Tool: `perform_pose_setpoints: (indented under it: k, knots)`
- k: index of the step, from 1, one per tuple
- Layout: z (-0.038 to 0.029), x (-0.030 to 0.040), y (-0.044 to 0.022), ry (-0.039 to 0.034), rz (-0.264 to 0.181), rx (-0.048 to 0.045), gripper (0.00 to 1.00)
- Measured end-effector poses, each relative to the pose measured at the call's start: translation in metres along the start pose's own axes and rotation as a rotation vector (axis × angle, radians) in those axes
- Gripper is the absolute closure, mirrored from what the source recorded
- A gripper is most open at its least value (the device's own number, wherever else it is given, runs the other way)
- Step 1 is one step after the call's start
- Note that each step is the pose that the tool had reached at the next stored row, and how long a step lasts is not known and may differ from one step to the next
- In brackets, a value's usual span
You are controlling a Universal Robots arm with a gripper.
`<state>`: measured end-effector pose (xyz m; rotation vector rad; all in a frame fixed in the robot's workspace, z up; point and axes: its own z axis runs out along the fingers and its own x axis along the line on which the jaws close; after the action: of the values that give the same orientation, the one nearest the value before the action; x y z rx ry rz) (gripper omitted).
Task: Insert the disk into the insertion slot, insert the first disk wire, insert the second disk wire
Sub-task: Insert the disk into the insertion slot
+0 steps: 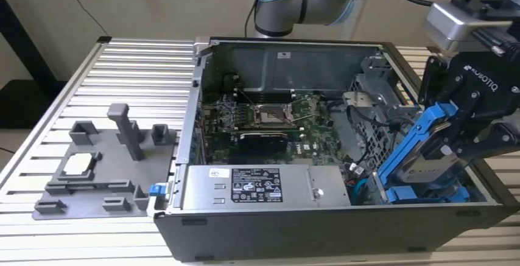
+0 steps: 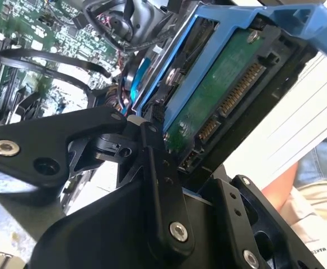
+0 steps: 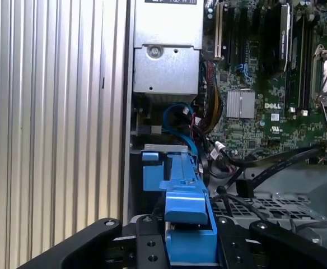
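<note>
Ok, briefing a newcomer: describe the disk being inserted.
In the open grey computer case, look to the exterior view's right. The silver hard drive in a bright blue plastic carrier is tilted, clamped by the black end effector; the other blue carrier sits lower.

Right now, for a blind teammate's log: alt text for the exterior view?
A pincer holds the disk in its blue carrier, tilted down into the open computer case at the exterior view's right. A grey fixture plate lies beside the case.
</note>
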<state>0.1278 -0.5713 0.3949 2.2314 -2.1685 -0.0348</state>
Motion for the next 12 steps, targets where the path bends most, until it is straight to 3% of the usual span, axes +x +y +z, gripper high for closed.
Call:
perform_pose_setpoints:
  k: [12]
  knots:
    - [0.0217,-0.0001,-0.0009,0.0004,-0.001,0.0000,0.67]
